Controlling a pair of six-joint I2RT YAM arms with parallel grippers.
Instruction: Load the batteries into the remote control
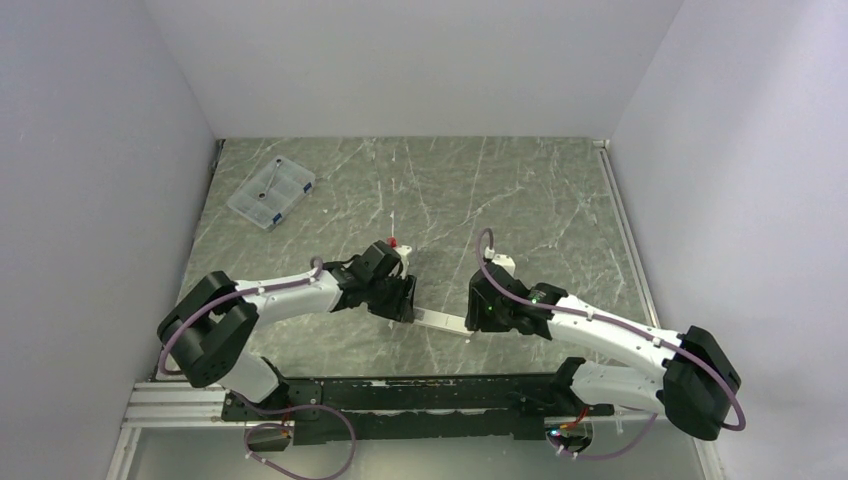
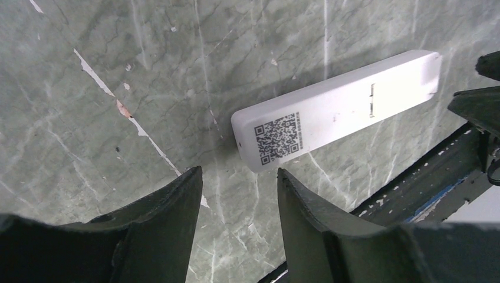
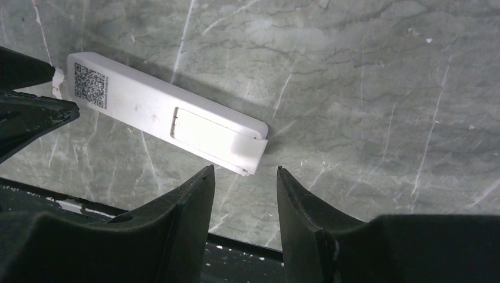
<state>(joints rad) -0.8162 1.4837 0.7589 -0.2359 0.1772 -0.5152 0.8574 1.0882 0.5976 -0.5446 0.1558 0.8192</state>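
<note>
I am holding both sets of fingers parted, with only bare table showing in each gap and nothing gripped. The remote control (image 1: 441, 320) is lying flat on the marble table (image 1: 520, 190) between my two grippers, back side up, so its display and buttons are facing the stone and hidden from me.

My left gripper (image 2: 239, 172) is hovering just short of the end that is carrying a QR code label (image 2: 280, 137). My right gripper (image 3: 244, 170) is hanging just beside the opposite end, where the battery cover (image 3: 219, 139) is sitting slid a little past the remote's edge. I cannot tell what is lying under it.

From above, my wrists are covering both ends of the remote, leaving only a short white strip showing. A small red speck (image 1: 396, 241) is sitting just beyond my left wrist, too small to identify. A clear plastic box (image 1: 270, 192) is resting well apart at the far left, its contents too blurred to make out.
</note>
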